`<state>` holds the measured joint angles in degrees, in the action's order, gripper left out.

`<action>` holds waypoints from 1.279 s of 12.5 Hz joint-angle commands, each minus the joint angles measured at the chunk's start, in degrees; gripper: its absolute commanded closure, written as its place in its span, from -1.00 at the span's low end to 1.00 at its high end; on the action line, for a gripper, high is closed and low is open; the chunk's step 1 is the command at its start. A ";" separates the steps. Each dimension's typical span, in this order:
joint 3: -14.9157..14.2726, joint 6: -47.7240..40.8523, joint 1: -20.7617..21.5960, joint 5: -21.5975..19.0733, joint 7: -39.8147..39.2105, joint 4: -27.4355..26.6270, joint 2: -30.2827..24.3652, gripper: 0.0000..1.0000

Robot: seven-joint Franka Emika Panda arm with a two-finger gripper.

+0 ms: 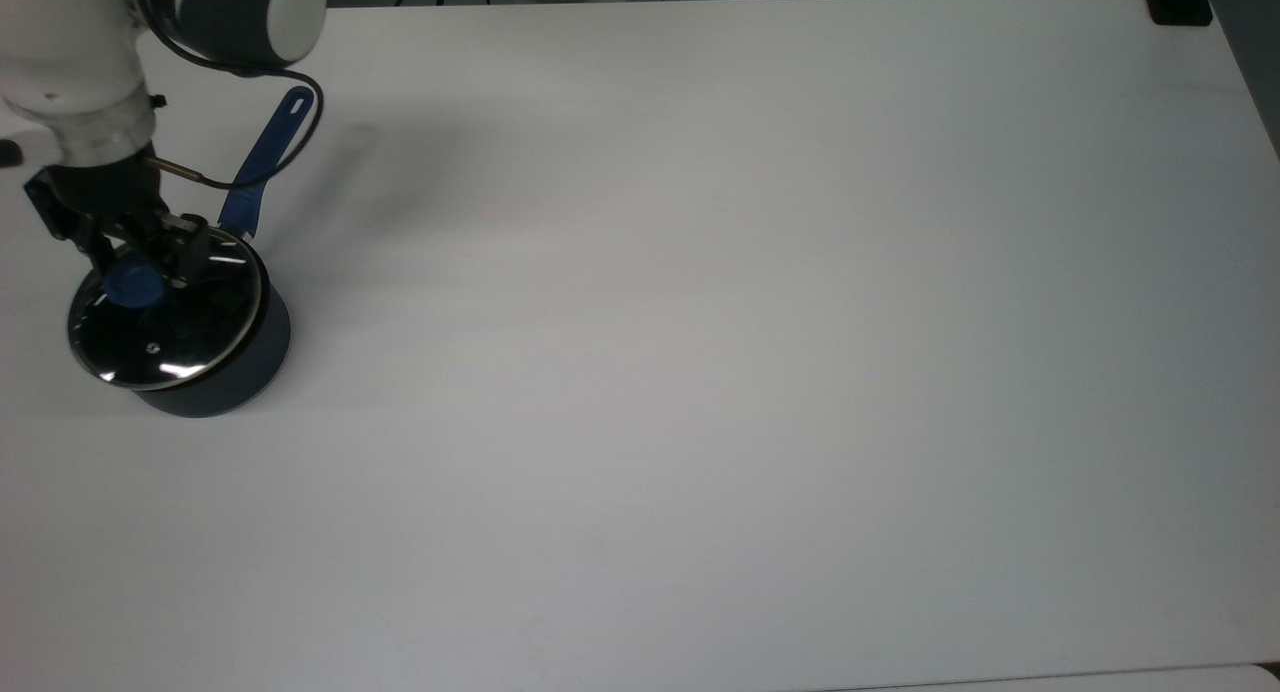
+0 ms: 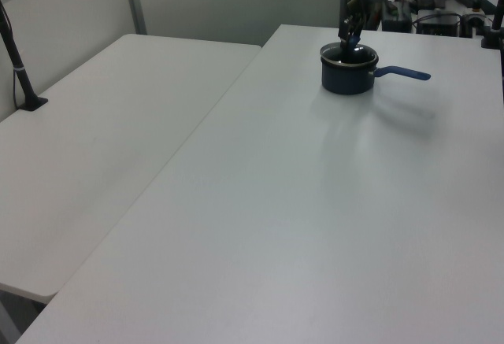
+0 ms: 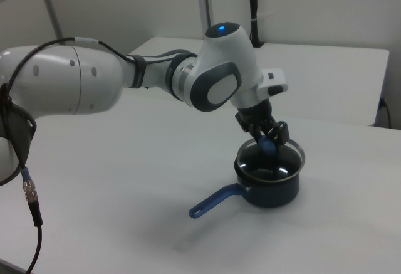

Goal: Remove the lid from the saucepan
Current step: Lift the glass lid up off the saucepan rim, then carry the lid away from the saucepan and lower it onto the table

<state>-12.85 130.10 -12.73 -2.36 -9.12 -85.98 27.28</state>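
Currently the lid (image 1: 160, 322) sits over the saucepan (image 1: 215, 372) at the left edge of the top view, slightly tilted, its rim raised on the top view's left and offset from the pot wall. Blue knob (image 1: 130, 284) is clamped between the gripper (image 1: 135, 272) fingers, closed down to the knob's width. In the right view the gripper (image 3: 268, 143) comes down from the upper left onto the knob (image 3: 268, 147), lid (image 3: 270, 161) over the pan (image 3: 272, 189) at centre right of the frame. Saucepan handle (image 1: 265, 162) points toward the top edge of the top view; in the right view it points to lower left (image 3: 216, 200). In the left view the saucepan (image 2: 346, 76) is near the upper right of the frame, handle (image 2: 403, 73) pointing right, gripper (image 2: 349, 38) above it. Pan stands on a white table (image 1: 700, 372). A black cable (image 1: 270, 122) loops from the wrist over the handle area. White arm (image 3: 125, 79) spans the right view's left half.
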 commanded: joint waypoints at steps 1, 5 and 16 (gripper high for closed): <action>-0.95 0.25 0.25 -1.51 -2.21 1.34 -0.73 -0.14; -0.95 -6.42 1.99 -1.07 -3.18 2.93 -2.75 -0.14; -1.74 -11.18 21.06 6.83 1.03 -18.58 -22.17 -0.14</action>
<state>-13.66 118.33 4.34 1.18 -10.37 -96.44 11.00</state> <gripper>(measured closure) 0.335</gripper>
